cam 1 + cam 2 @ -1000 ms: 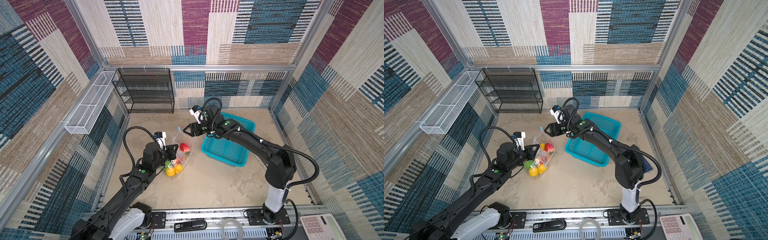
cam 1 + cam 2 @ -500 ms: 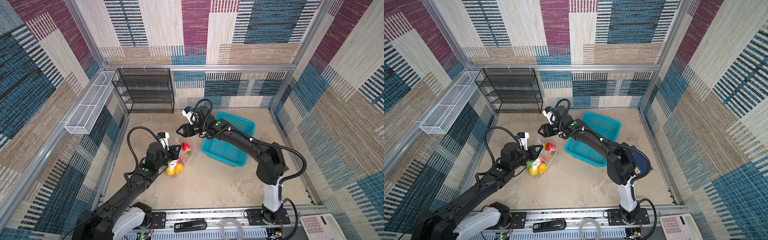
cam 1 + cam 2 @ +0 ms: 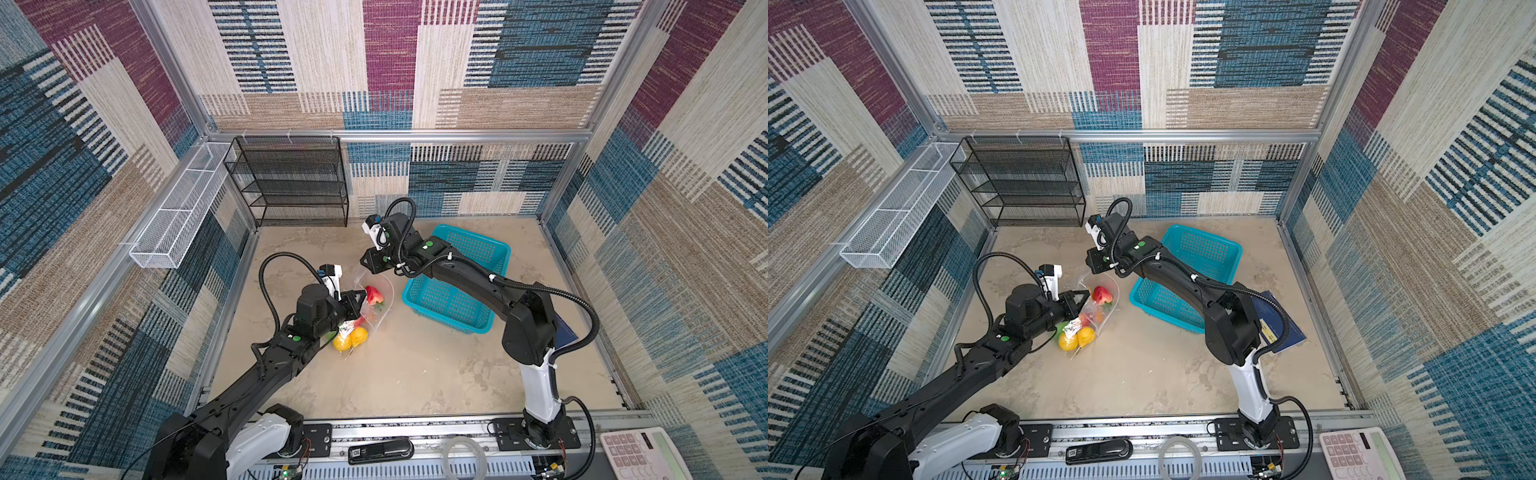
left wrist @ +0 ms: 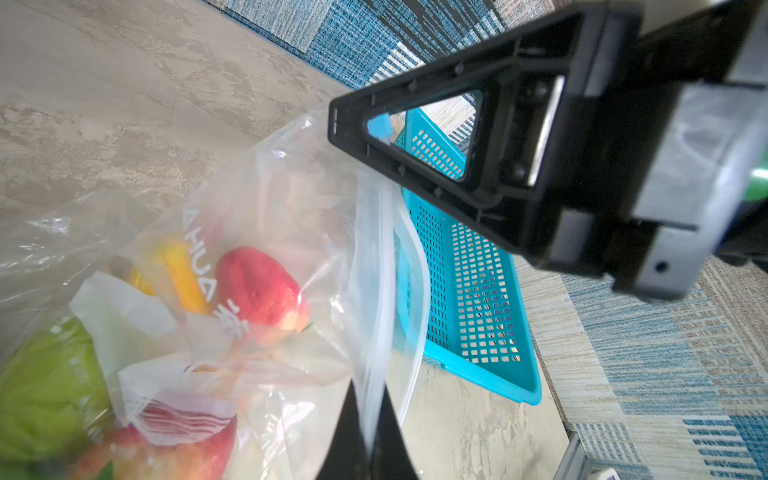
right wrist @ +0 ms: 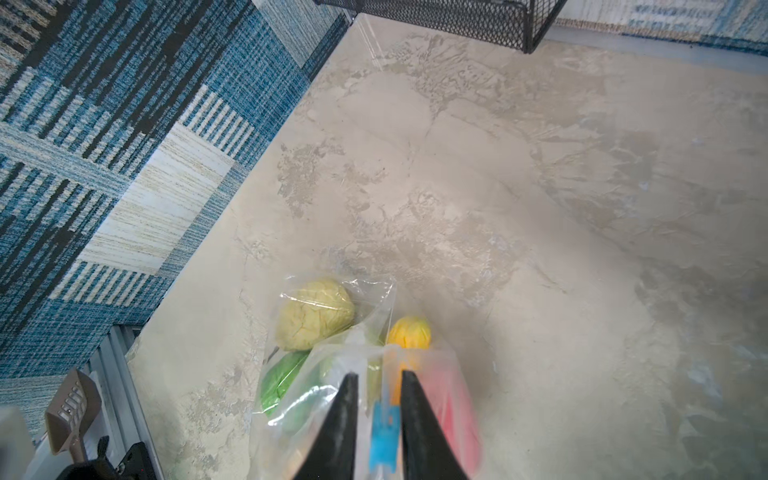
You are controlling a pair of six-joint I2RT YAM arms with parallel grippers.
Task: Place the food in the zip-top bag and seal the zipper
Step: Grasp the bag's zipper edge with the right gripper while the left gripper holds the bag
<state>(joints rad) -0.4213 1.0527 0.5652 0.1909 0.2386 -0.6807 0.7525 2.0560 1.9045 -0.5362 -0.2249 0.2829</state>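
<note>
The clear zip-top bag (image 3: 376,309) lies on the table left of centre in both top views, with the food inside it: a red fruit (image 3: 374,294), yellow and orange pieces (image 3: 351,337), and a green one (image 4: 45,382). My left gripper (image 4: 371,419) is shut on the bag's rim, pinching the zipper strip (image 4: 380,291). My right gripper (image 5: 376,382) is at the bag's far end, its fingers closed around the light-blue slider (image 5: 384,432). Beyond the slider show pale yellow-green (image 5: 313,318) and yellow (image 5: 409,331) food. From above, the left gripper (image 3: 360,296) and right gripper (image 3: 365,262) stand close together.
A turquoise perforated basket (image 3: 473,249) sits just right of the bag, under the right arm. A black wire rack (image 3: 291,183) stands at the back wall and a white wire tray (image 3: 174,224) hangs on the left wall. A blue book (image 3: 1281,324) lies behind the right arm.
My right gripper has swung left and down onto the bag's top end and closed from wide open onto the slider. The left gripper has kept hold of the rim, shifting slightly.
</note>
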